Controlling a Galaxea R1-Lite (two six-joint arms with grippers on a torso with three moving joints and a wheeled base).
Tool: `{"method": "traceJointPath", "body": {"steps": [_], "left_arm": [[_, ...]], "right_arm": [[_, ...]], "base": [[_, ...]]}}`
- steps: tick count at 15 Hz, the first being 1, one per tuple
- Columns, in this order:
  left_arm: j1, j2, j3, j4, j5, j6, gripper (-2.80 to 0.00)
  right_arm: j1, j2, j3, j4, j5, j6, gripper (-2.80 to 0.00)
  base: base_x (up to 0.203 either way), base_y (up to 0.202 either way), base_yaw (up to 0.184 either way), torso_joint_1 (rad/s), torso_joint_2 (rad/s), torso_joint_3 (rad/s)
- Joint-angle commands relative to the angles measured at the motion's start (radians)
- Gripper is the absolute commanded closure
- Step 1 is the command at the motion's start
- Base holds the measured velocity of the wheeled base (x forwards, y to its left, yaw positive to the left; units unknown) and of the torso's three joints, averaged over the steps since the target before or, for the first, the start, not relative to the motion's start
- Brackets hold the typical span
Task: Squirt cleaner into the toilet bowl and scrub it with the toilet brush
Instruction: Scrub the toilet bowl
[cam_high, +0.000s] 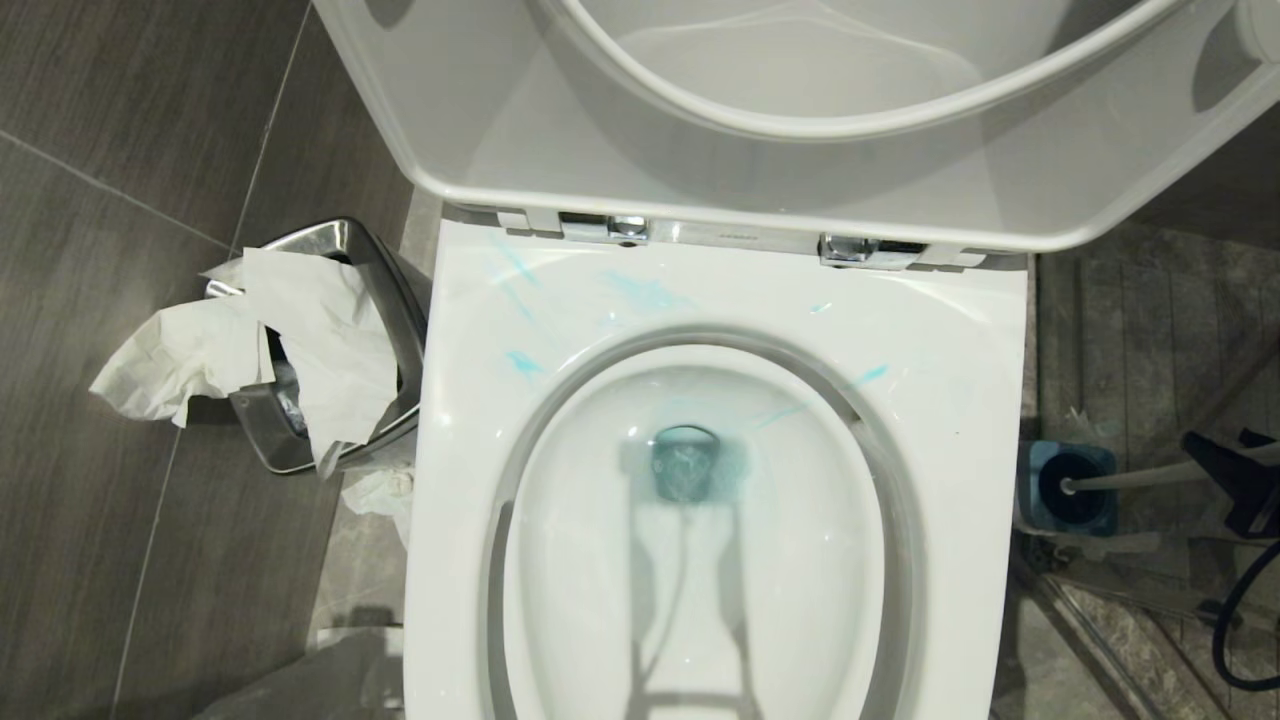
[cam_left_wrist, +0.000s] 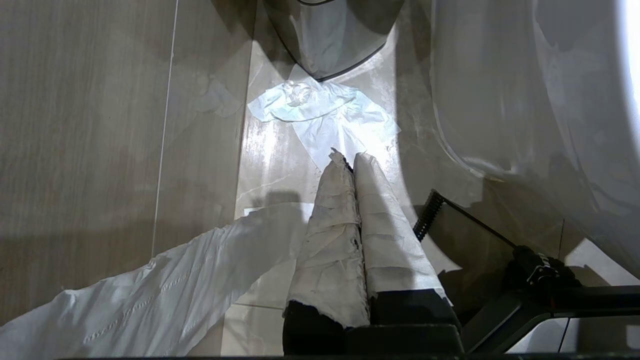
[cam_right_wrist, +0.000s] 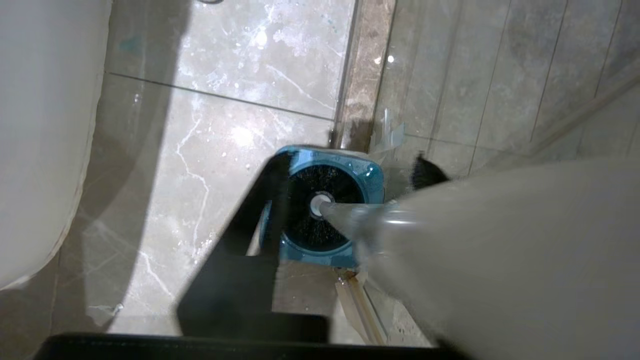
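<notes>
Where the cleaner (cam_high: 650, 293) stands: pale blue streaks lie on the toilet bowl (cam_high: 460, 480), across the rim from 10 to 2 o'clock, and the water at the drain is tinted blue. I judge the squirting step done.
Lid and seat (cam_high: 760, 180): raised at 12 o'clock, so the basin is open for scrubbing.
Toilet brush (cam_high: 1120, 479): on the floor at 3 o'clock of the bowl, well apart from the basin. Its black head sits in the blue holder (cam_high: 1040, 470) and its handle leans away towards 3 o'clock.
Right gripper (cam_high: 1225, 470): at the far end of the handle. In the right wrist view its dark fingers (cam_right_wrist: 240, 235) stand on either side of the pale handle. They merely flank it, and do not pinch it yet.
Left gripper (cam_left_wrist: 350, 157): clenched on nothing, its paper-wrapped fingers pressed together. It is parked low over the floor beside the toilet's side and out of the head view.
Bin (cam_high: 390, 290): steel, at 9 o'clock of the bowl, with crumpled tissue (cam_high: 320, 340) spilling over it. It has no part in the job.
Scrubbing: not begun, as far as I can judge; no bristles are in the basin.
Left to do: secure the handle, lift the brush clear of the holder, carry it across to the bowl and scrub the inner wall.
</notes>
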Motion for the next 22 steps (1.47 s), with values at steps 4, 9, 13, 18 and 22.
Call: {"method": "traceJointPath", "body": {"steps": [4,9,13,18,22], "left_arm": [[0.000,0.001,0.002,0.000,0.000,0.000,0.00],[0.000,0.001,0.002,0.000,0.000,0.000,0.00],[0.000,0.001,0.002,0.000,0.000,0.000,0.00],[0.000,0.001,0.002,0.000,0.000,0.000,0.00],[0.000,0.001,0.002,0.000,0.000,0.000,0.00]], "right_arm": [[0.000,-0.008,0.012,-0.070,0.009,0.011,0.00],[0.000,-0.020,0.098,-0.169,0.028,0.009,0.00],[0.000,-0.059,0.120,-0.170,0.027,0.011,0.00],[0.000,-0.145,0.166,-0.171,0.022,0.009,0.00],[-0.001,-0.255,0.176,-0.162,0.001,0.043,0.00]], "base": [[0.000,0.000,0.000,0.000,0.00,0.000],[0.000,0.000,0.000,0.000,0.00,0.000],[0.000,0.000,0.000,0.000,0.00,0.000],[0.000,0.000,0.000,0.000,0.00,0.000],[0.000,0.000,0.000,0.000,0.00,0.000]]}}
